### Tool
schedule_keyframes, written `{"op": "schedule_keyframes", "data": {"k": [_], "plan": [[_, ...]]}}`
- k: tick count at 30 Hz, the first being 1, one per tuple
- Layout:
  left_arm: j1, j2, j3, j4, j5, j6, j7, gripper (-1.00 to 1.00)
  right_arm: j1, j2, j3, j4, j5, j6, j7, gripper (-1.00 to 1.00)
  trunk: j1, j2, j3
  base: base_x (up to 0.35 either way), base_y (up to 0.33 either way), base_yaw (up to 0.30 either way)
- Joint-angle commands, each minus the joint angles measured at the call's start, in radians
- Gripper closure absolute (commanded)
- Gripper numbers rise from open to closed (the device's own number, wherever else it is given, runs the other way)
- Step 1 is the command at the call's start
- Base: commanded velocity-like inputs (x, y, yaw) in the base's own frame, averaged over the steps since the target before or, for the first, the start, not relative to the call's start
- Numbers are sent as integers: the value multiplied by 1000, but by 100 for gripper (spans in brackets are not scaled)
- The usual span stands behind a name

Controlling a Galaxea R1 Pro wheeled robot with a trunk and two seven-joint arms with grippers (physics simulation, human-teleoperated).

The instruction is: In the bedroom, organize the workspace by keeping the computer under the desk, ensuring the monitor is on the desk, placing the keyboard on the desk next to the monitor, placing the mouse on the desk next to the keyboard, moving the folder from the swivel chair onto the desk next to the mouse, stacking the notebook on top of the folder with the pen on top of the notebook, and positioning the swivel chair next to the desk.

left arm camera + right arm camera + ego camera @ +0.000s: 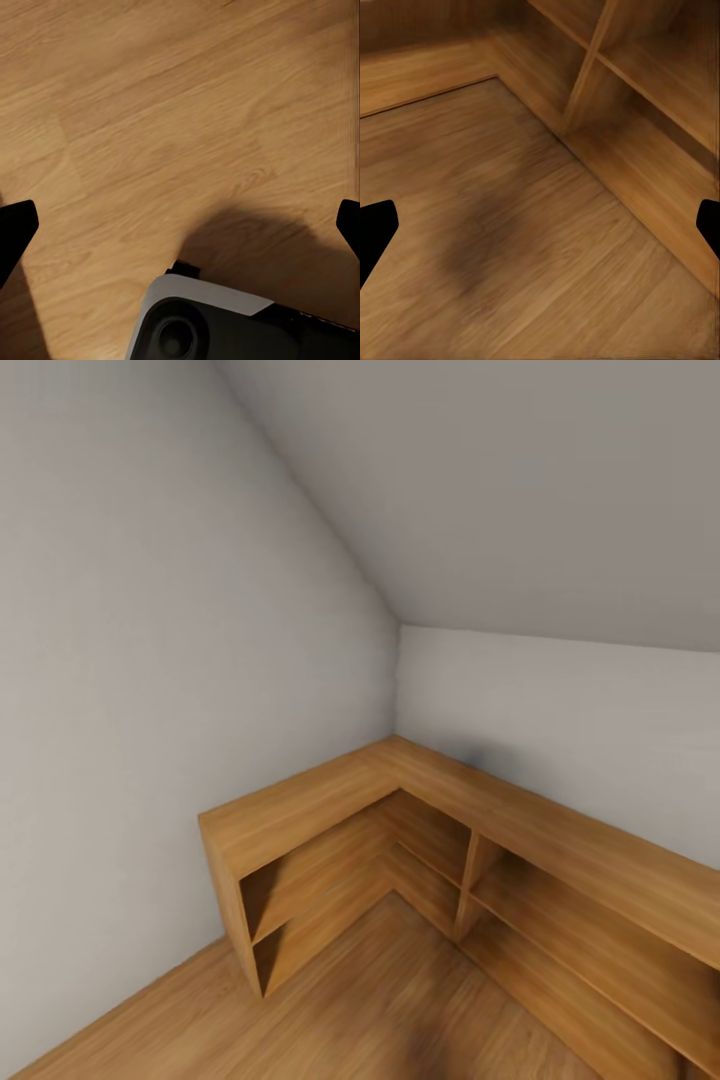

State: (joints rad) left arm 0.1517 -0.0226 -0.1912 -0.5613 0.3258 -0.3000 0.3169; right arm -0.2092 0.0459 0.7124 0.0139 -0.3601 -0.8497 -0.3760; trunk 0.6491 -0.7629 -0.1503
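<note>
While the head camera faces a room corner, a low light-wood shelving unit (420, 830) runs in an L along two pale grey walls (150, 660) under a sloping ceiling, its open compartments bare. None of the workspace items appears here. Over the wooden floor (150, 112), the left claw (180, 225) hangs released, its dark fingertips (15, 225) set wide apart, above the robot's grey-and-black base (210, 322). Near the shelving's lower compartments, the right claw (540, 229) is likewise spread, grasping nothing.
</note>
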Motion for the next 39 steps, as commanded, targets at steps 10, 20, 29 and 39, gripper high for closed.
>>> {"op": "schedule_keyframes", "data": {"k": [10, 20, 29, 39], "plan": [[0, 1, -8, -2, 10, -4, 7, -100, -1, 2, 9, 1, -3, -2, -6, -100, 0, -1, 3, 15, 10, -273], [0, 1, -7, -2, 10, -4, 7, -100, -1, 2, 9, 1, -3, -2, -6, -100, 0, -1, 8, 235, 174, -275], [0, 1, -7, -2, 10, -4, 7, -100, -1, 2, 9, 1, -3, -2, -6, -100, 0, -1, 13, 269, 216, -279], [0, 1, -7, 1, 10, -4, 7, -100, -1, 2, 9, 1, -3, -2, -5, -100, 0, -1, 18, 180, 90, -283]]}}
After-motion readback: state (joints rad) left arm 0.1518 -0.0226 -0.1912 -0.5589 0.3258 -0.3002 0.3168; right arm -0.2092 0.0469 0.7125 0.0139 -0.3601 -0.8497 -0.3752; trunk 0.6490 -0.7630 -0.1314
